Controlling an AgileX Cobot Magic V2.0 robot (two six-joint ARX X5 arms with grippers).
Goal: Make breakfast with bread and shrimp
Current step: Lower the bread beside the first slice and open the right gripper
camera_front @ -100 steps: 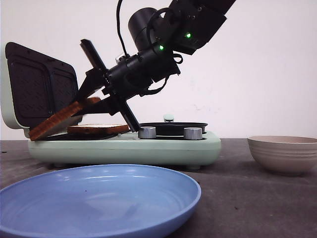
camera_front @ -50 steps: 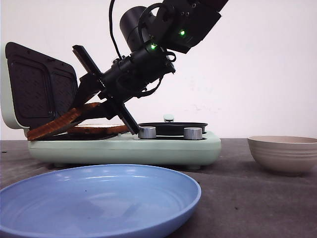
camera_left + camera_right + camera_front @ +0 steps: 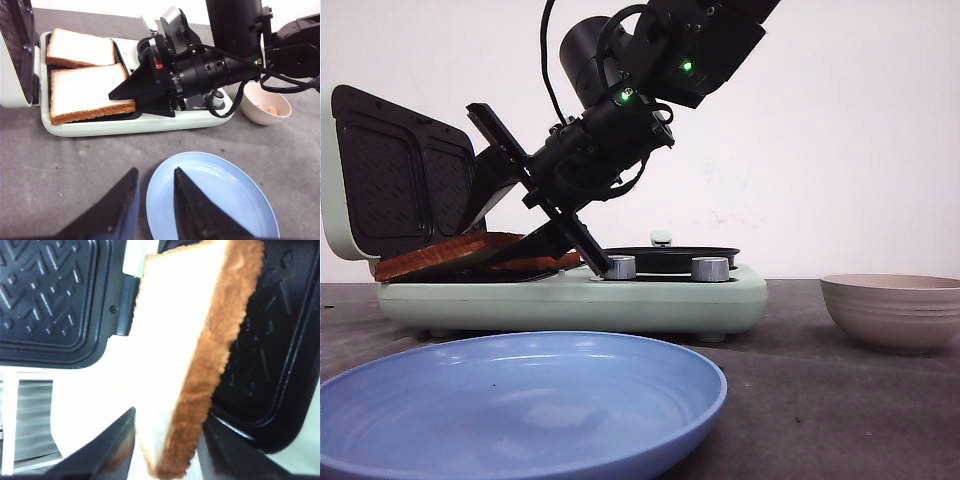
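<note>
Two slices of bread lie side by side on the open sandwich maker's dark plate (image 3: 120, 55): a near slice (image 3: 85, 92) and a far slice (image 3: 80, 47). My right gripper (image 3: 125, 97) straddles the near slice's edge. In the right wrist view that slice (image 3: 190, 340) sits between its fingers, which stand apart with a thin gap at one finger. In the front view the near slice (image 3: 430, 255) is still tilted. An orange-pink shrimp (image 3: 271, 110) lies in the beige bowl (image 3: 250, 112). My left gripper (image 3: 155, 175) is open and empty, above the table beside the blue plate (image 3: 220, 200).
The mint-green sandwich maker (image 3: 620, 295) has its lid (image 3: 390, 180) standing open at the left and two silver knobs (image 3: 617, 267) at its front. A small black pan (image 3: 670, 255) sits on its right half. The blue plate (image 3: 520, 400) lies nearest me; the bowl (image 3: 892, 310) is at the right.
My right gripper has lowered the near slice from a steep tilt down to a shallower one. Its fingers now stand slightly wider around the slice.
</note>
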